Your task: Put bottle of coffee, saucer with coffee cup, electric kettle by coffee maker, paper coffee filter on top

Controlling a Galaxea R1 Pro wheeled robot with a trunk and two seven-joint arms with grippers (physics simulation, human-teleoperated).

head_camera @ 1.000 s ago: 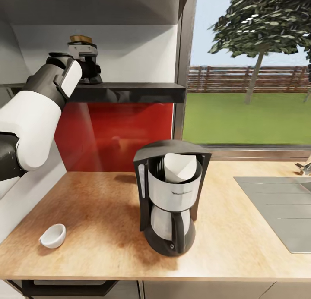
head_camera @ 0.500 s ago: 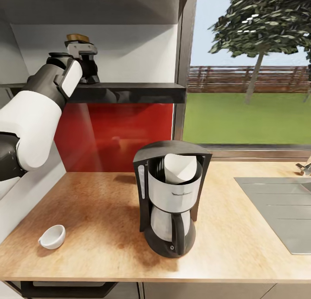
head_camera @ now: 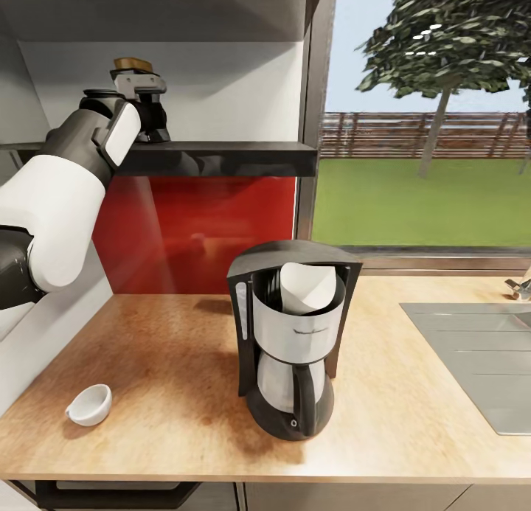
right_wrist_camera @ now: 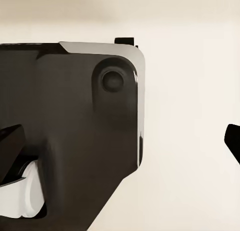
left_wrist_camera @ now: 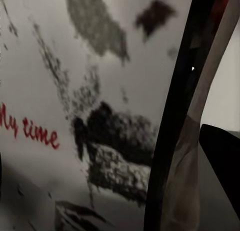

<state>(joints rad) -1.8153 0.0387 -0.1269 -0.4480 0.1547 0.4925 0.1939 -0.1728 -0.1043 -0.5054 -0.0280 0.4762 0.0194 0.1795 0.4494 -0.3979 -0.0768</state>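
Observation:
My left gripper (head_camera: pixel 140 102) is shut on the bottle of coffee (head_camera: pixel 133 64), a dark bottle with a gold-tan cap, at the kitchen shelf (head_camera: pixel 221 157). Its black-white label with red lettering (left_wrist_camera: pixel 100 91) shows close up in the left wrist view. The coffee maker (head_camera: pixel 295 349) stands mid kitchen countertop (head_camera: pixel 169 349) with a white paper coffee filter (head_camera: pixel 306 286) on top. The coffee cup (head_camera: pixel 90 405) lies tilted near the front left edge. My right gripper (right_wrist_camera: pixel 122 141) is open over a dark robot part. The saucer and electric kettle are out of view.
A steel sink (head_camera: pixel 472 356) is set into the countertop at the right, with a tap (head_camera: pixel 520 286) behind it. A red backsplash (head_camera: pixel 206 231) runs under the shelf and a large window (head_camera: pixel 428 127) is behind the counter.
My left gripper and the bottle have shifted slightly up and to the left on the shelf since one second ago. They have held still for the last half second.

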